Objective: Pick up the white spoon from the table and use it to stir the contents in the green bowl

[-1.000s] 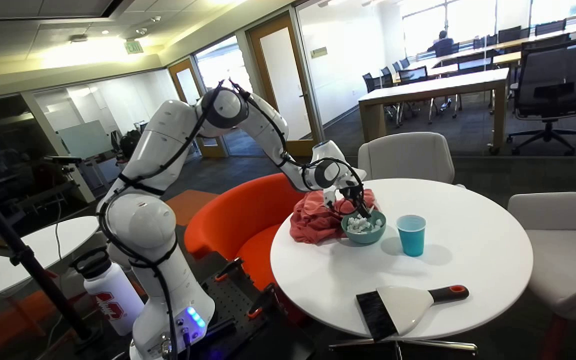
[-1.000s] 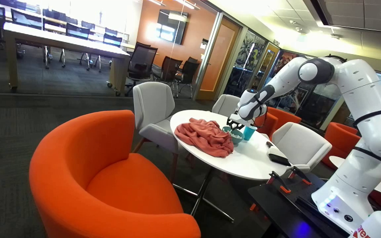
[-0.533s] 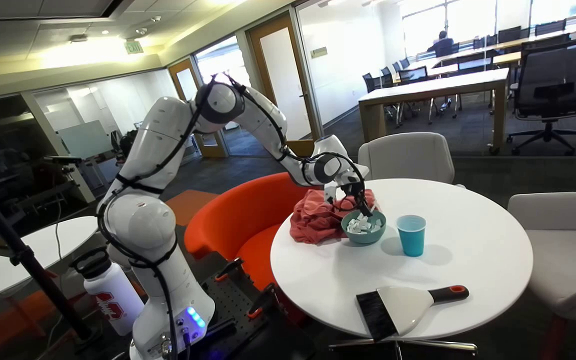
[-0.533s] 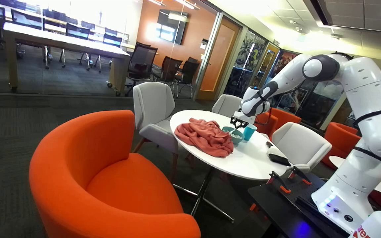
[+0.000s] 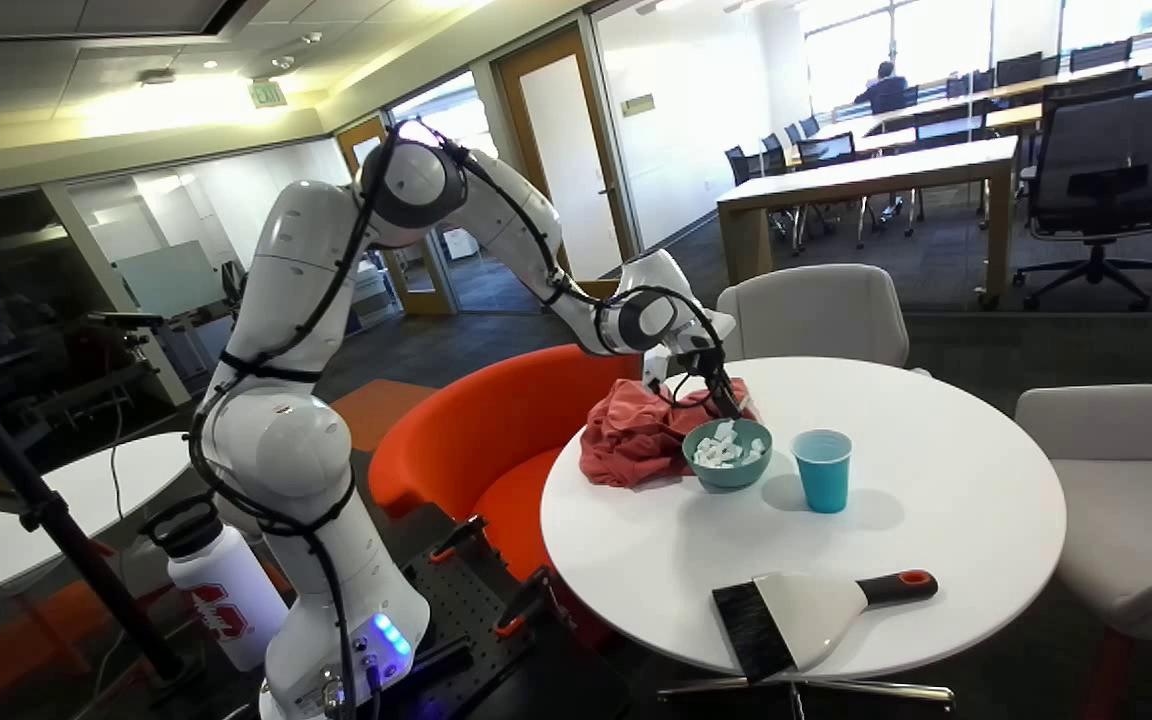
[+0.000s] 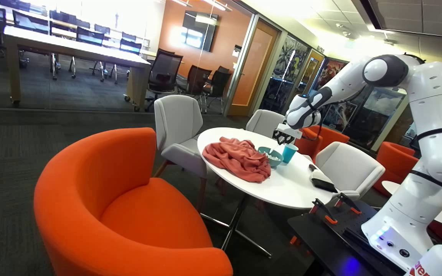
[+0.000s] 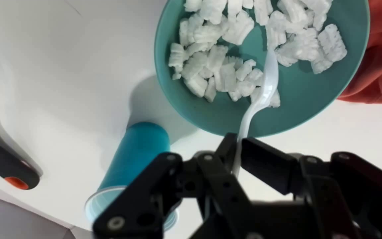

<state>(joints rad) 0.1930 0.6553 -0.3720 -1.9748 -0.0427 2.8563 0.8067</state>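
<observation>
White spoon (image 7: 258,104) pinched in end effector (image 7: 239,148); lift it up and away from white chunks (image 7: 228,77) in green bowl (image 7: 310,96).

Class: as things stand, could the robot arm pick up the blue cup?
Probably not yet: the gripper is closed on the white spoon, so it would likely have to let go first. Otherwise the way looks free: the blue cup stands upright beside the green bowl, uncovered.

Black cable (image 5: 344,270) lines the glossy white arm (image 5: 291,260).
</observation>
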